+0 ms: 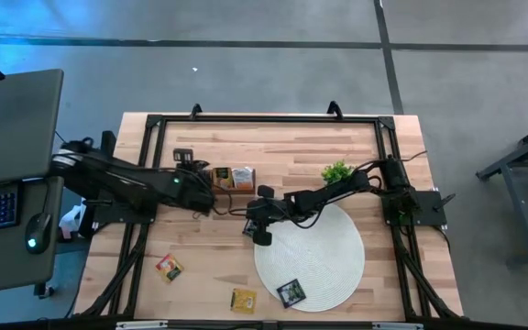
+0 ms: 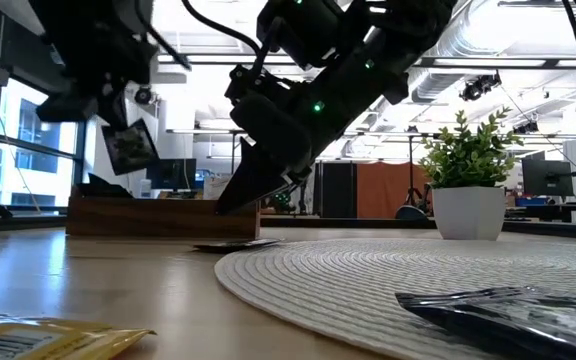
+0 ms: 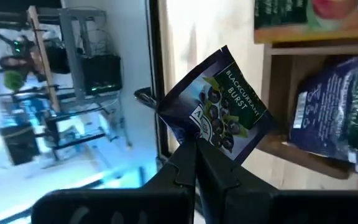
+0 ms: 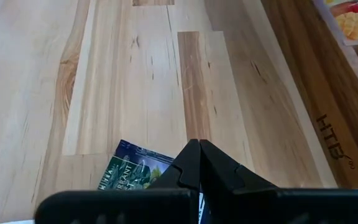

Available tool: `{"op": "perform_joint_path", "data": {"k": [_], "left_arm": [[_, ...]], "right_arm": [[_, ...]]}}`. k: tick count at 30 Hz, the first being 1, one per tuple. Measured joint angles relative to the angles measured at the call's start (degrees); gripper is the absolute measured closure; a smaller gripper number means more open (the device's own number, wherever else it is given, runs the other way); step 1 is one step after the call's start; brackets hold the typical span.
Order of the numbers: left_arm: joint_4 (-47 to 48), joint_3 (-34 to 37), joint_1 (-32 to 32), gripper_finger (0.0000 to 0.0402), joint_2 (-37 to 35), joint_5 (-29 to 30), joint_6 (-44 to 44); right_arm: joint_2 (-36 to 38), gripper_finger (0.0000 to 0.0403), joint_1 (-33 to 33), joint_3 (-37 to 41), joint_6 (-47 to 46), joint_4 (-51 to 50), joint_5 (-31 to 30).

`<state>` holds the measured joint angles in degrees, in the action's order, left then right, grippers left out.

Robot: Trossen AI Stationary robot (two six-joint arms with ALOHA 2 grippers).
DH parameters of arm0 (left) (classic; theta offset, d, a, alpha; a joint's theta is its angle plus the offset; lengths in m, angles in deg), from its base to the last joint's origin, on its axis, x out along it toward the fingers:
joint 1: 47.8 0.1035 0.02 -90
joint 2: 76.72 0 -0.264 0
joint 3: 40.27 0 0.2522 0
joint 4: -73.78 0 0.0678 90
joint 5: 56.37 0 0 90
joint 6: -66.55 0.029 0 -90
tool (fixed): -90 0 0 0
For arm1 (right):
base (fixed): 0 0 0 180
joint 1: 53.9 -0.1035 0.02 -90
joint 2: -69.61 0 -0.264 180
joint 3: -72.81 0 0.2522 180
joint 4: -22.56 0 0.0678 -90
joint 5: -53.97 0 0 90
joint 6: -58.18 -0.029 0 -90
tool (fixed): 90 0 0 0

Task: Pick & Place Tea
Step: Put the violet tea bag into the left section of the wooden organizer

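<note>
Tea packet (image 3: 219, 102), dark blue foil, is pinched by one corner in the left gripper (image 3: 196, 152)'s shut jaws beside the brown wooden divided tray (image 3: 303, 93) and may swing loose; right gripper (image 4: 199, 163)'s jaws are shut, empty.

The pale wooden bench (image 4: 135, 74) looks smooth, with long grain lines. The round white woven mat (image 2: 388, 275) looks rough and ropy. The dark blue shiny foil tea packet (image 3: 219, 102) looks crinkly. The brown wooden tray (image 4: 309, 81) looks smooth and darker. The black plastic left pincer (image 3: 197, 165) looks dull, not shiny.
</note>
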<state>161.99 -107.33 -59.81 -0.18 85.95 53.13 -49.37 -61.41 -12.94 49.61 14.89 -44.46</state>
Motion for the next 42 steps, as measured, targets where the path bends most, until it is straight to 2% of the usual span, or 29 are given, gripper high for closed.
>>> {"op": "perform_joint_path", "data": {"k": [10,13,23,31,35,42], "left_arm": [[-0.5,0.1,0.0,0.0401,10.4,-0.9,7.8],[-1.6,0.0,0.0,0.0401,11.4,-0.6,9.4],[-5.9,0.0,0.0,0.0401,11.5,-7.9,20.5],[-6.0,0.0,0.0,0.0399,11.5,-11.4,20.4],[-5.9,0.0,0.0,0.0374,11.5,-11.6,18.7],[-5.8,0.0,0.0,0.0288,11.5,-12.8,17.2]], "right_arm": [[0.0,0.0402,0.0,0.0,0.0,-0.3,0.0],[0.0,0.0402,0.0,0.0,0.0,-0.7,0.1],[0.0,0.0401,0.0,0.0,0.0,-0.7,0.1],[0.0,0.0401,0.0,0.0,0.0,-0.7,0.1],[0.0,0.0401,0.0,0.0,0.0,-0.7,0.1],[0.0,0.0401,0.0,0.0,0.0,-0.7,0.1]]}}
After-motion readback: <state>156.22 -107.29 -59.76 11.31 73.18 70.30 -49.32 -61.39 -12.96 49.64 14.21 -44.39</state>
